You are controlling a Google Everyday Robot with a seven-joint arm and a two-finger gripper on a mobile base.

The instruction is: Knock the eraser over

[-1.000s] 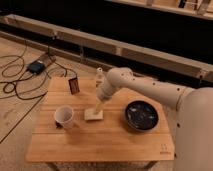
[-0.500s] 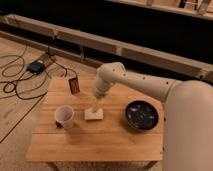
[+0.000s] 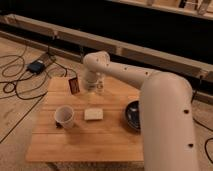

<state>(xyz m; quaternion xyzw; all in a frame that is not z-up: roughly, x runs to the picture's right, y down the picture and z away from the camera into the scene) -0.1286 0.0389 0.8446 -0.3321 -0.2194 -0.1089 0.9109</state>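
Foremost, the white arm [image 3: 150, 95] is seen filling the right of the view, bent over the far side of the wooden table [image 3: 85, 142]. On the table's right side a dark bowl [image 3: 131, 112] is partly hidden by the arm. A white cup [image 3: 64, 116] is set towards the front left, and a pale block [image 3: 93, 114] is laid flat just beside it, nearer the middle. The end effector [image 3: 91, 86] is lowered at the far edge of the table, close by a small clear bottle [image 3: 99, 86]; it has hold of nothing, though whether it is open or closed cannot be told. The eraser [image 3: 74, 85] is stood upright near the far left corner, just to the left of the end effector in the view and, as far as can be made out, apart from it. It is judged to be light, stiff and thin, balanced on a narrow edge, so little force should be needed and no grasp is called for. A push is best applied high on its broad reddish face, since a low contact may only slide it along the wood. Care is advised that the bottle is not swept aside.
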